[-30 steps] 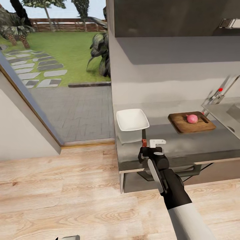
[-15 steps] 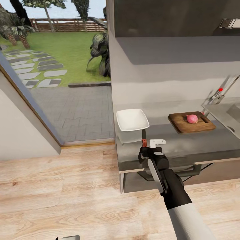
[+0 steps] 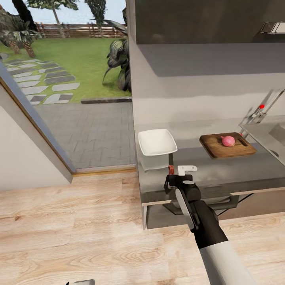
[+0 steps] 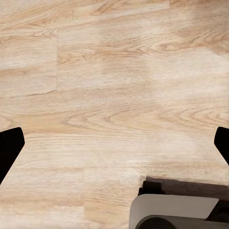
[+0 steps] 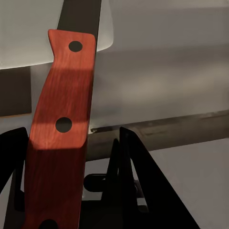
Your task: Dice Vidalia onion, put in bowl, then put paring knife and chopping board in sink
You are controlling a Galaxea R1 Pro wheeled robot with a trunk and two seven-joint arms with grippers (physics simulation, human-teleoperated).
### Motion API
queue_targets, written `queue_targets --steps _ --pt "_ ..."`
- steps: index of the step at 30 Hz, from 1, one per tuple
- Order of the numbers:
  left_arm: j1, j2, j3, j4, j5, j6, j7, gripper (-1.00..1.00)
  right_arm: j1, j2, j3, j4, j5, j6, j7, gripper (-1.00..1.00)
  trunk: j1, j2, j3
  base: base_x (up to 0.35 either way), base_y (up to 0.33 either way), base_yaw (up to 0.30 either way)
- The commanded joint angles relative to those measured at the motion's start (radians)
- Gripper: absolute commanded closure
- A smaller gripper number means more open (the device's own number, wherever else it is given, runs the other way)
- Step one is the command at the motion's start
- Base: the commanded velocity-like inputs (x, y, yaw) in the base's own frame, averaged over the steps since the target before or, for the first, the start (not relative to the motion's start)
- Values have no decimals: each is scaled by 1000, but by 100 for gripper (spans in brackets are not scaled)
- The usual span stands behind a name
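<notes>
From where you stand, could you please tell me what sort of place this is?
A home kitchen, it seems: a grey countertop carrying a chopping board and white bowl, a sink with a tap, beside a garden window.

pale wood plank floor point(image 3: 79, 229) runs to a large glass opening point(image 3: 67, 91) onto grey paving, stepping stones, lawn, palms and a wooden fence in daylight. a pale grey wall point(image 3: 206, 95) stands behind, a dark glossy upper cabinet point(image 3: 206, 19) above it
</notes>
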Motion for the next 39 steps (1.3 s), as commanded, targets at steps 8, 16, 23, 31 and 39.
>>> queue_targets --steps 8,16,23,31,39 --pt "-2 -1 -8 4 6 -6 3 -100 -1 0 1 31 -2 10 -6 100 1 -1 1 0 0 0" --pt "-2 -1 -9 4 6 -6 3 -100 -1 0 1 31 -2 10 -6 100 1 -1 4 0 0 0" --pt "-2 -1 -9 4 6 -6 3 -100 -1 0 1 31 -2 10 -6 100 1 -1 4 0 0 0" --pt "-2 -1 -8 5 6 -6 3 -100 -1 0 1 31 -2 10 -6 100 1 -1 5 0 0 0" --pt "-2 -1 -8 5 6 -6 3 -100 -1 0 1 31 -2 10 -6 100 1 -1 14 0 0 0"
